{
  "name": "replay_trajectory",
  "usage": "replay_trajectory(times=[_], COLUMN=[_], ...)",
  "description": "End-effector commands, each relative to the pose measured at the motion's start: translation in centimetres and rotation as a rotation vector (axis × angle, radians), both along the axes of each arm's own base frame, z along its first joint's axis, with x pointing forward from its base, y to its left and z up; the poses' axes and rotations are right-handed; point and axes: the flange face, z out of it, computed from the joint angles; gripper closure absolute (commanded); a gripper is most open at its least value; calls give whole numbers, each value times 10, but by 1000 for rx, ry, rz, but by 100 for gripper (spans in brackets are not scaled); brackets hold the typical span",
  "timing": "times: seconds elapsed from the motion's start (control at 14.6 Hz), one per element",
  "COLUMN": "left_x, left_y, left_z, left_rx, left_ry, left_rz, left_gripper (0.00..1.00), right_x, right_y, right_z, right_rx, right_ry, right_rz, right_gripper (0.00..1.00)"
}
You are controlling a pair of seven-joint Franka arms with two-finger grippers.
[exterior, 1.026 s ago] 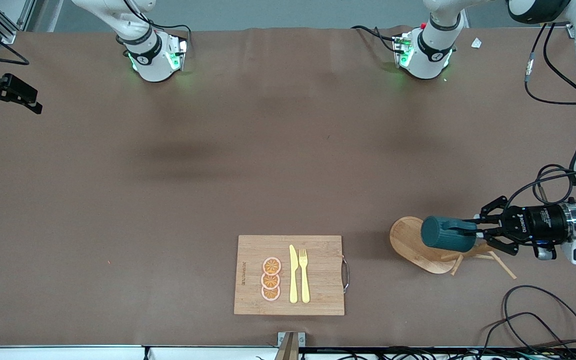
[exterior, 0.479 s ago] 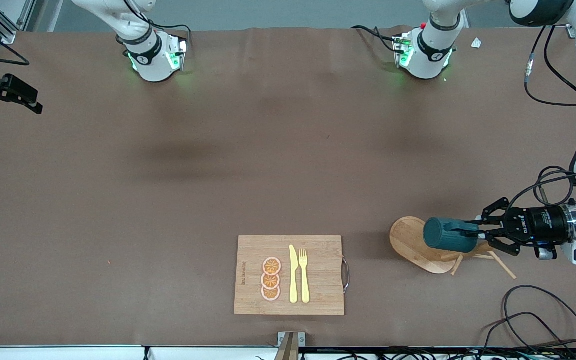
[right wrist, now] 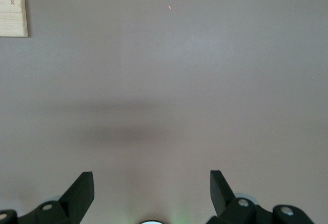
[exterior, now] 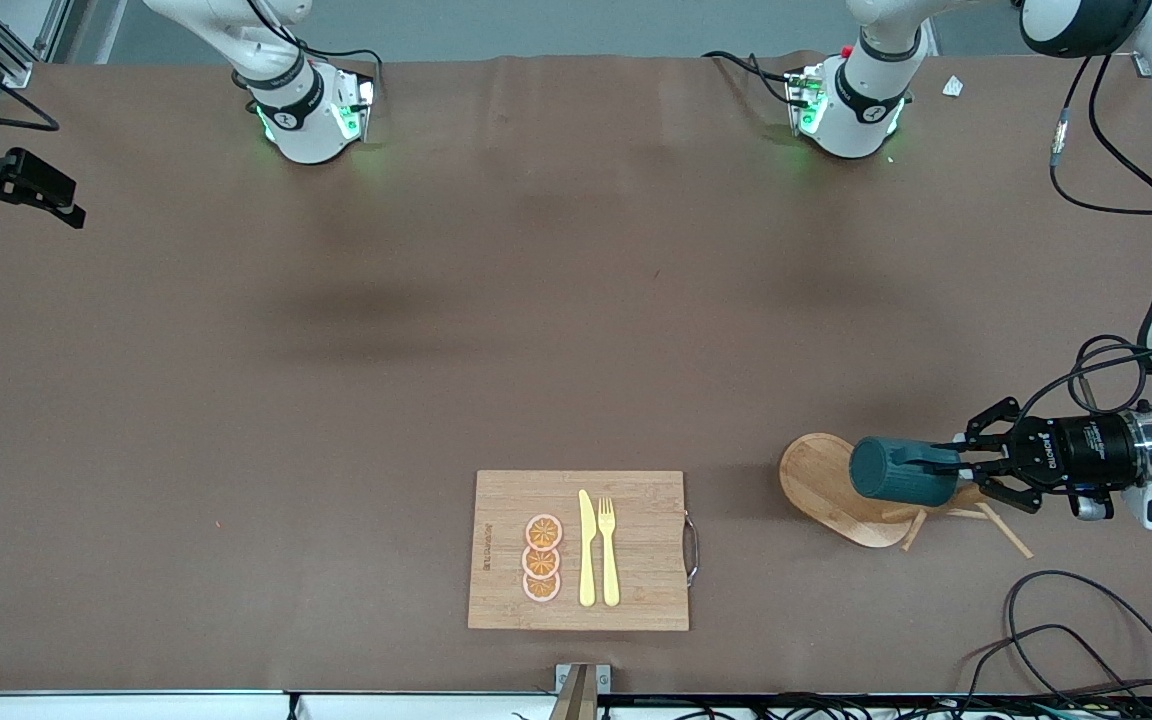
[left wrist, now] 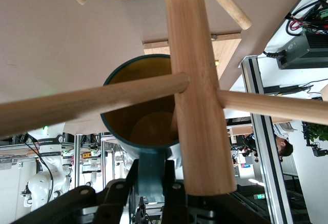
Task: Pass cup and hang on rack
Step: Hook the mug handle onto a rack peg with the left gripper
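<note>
The dark teal cup [exterior: 898,471] lies on its side in the air over the rack's oval base [exterior: 814,480], its mouth toward the rack's post. My left gripper [exterior: 939,463] is shut on the cup's loop handle [left wrist: 152,172]. In the left wrist view the yellow inside of the cup [left wrist: 146,126] sits against the rack's post [left wrist: 192,80], and one peg [left wrist: 92,102] crosses the cup's mouth. Other pegs [exterior: 1002,529] stick out beneath the gripper. My right gripper [exterior: 76,203] waits open and empty at the right arm's end of the table, and also shows in the right wrist view [right wrist: 151,188].
A rectangular wooden cutting board [exterior: 636,500] with three orange slices [exterior: 542,558], a yellow knife [exterior: 587,548] and a yellow fork [exterior: 608,550] lies near the front edge. Black cables [exterior: 1086,625] lie on the table near the rack.
My left gripper has drawn the cup slightly toward the left arm's end of the table and a little lower against the rack. The right arm has not moved.
</note>
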Motion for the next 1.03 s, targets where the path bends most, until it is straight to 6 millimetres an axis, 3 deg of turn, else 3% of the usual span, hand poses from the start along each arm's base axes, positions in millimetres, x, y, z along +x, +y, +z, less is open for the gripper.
replay_trajectory(times=[0.0, 0.41, 0.55, 0.62, 0.68, 0.89, 0.96], left_x=[1, 2, 3, 4, 5, 4, 3], left_y=[8, 10, 10, 7, 5, 4, 0], left_z=[-1, 0, 1, 3, 6, 11, 28], left_rx=[-4, 1, 5, 9, 11, 15, 24], left_ry=[-14, -17, -23, -28, -33, -36, -57], left_rz=[1, 14, 18, 18, 17, 15, 8], left_gripper=[98, 90, 54, 31, 0, 0, 0], right_x=[1, 2, 2, 1, 0, 1, 2], right_y=[-5, -3, -4, -4, -3, -1, 2], right_z=[3, 1, 1, 0, -1, -3, -3], right_rx=[0, -8, -9, -9, -8, -8, -6], right_ry=[1, 3, 5, 11, 21, 24, 26], right_rz=[-11, -5, -6, -5, -5, -2, 3], right_gripper=[0, 0, 0, 0, 0, 0, 0])
